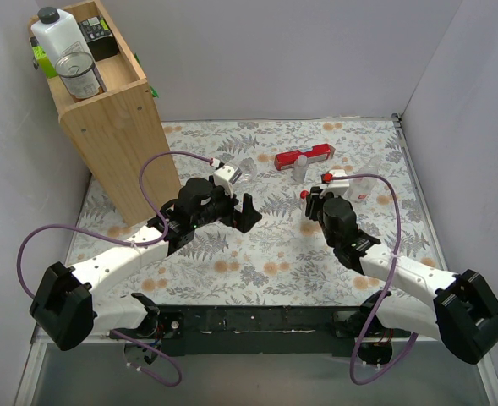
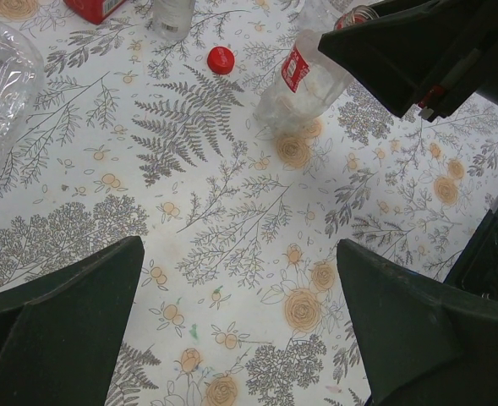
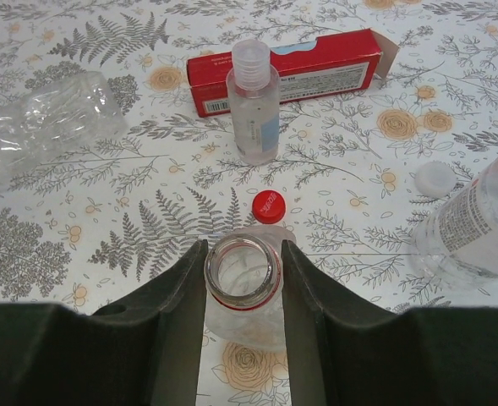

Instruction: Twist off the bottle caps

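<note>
My right gripper (image 3: 243, 252) is shut on the open neck of a clear bottle (image 3: 242, 298) that has a red ring and no cap. One red bottle cap (image 3: 268, 206) lies loose on the floral cloth just beyond that neck; in the left wrist view the same cap (image 2: 221, 59) lies near the held bottle (image 2: 309, 80). My left gripper (image 2: 240, 313) hangs open over bare cloth, with nothing between its fingers. From above, the left gripper (image 1: 249, 211) and right gripper (image 1: 312, 201) face each other mid-table.
A small upright clear bottle (image 3: 254, 110) stands before a long red box (image 3: 287, 69). A crushed clear bottle (image 3: 46, 127) lies at left, a labelled bottle (image 3: 477, 224) at right, a white cap (image 3: 435, 179) near it. A wooden shelf (image 1: 105, 118) stands back left.
</note>
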Robot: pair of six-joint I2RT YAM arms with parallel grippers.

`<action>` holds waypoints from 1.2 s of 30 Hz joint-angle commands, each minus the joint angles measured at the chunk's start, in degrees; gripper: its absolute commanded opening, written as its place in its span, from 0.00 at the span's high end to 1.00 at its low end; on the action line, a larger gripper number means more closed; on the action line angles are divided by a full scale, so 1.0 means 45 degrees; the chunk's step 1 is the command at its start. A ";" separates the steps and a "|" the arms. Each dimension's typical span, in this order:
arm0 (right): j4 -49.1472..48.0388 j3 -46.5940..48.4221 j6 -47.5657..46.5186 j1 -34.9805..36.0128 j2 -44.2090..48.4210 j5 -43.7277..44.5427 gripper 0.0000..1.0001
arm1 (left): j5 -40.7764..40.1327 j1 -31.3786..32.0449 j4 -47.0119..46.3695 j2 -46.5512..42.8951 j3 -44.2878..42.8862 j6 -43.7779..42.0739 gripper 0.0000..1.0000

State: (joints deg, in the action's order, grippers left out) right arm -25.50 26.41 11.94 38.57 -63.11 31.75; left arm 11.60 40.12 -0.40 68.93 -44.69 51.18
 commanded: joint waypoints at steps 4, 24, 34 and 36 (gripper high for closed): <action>-0.0214 0.0145 0.0002 -0.0074 -0.0350 -0.0199 0.99 | -0.0135 -0.0028 0.0012 -0.0122 -0.0402 -0.0181 0.02; 0.1075 0.1512 -0.0642 -0.0074 0.0255 -0.0844 0.18 | -0.0038 -0.0028 0.0441 0.0288 -0.0558 -0.0416 0.02; 0.2675 0.2898 -0.0936 -0.0074 0.1309 -0.1543 0.15 | -0.0798 -0.0048 0.1279 0.2336 -0.1707 -0.2796 0.02; 0.3241 0.3617 -0.0916 -0.0055 0.1407 -0.2149 0.15 | -0.1421 -0.0126 0.2038 0.3484 -0.2937 -0.3303 0.02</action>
State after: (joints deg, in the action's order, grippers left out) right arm -14.13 35.90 8.64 38.26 -58.96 26.46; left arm 9.89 40.12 3.97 78.15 -49.84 43.62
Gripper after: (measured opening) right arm 0.851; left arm 0.982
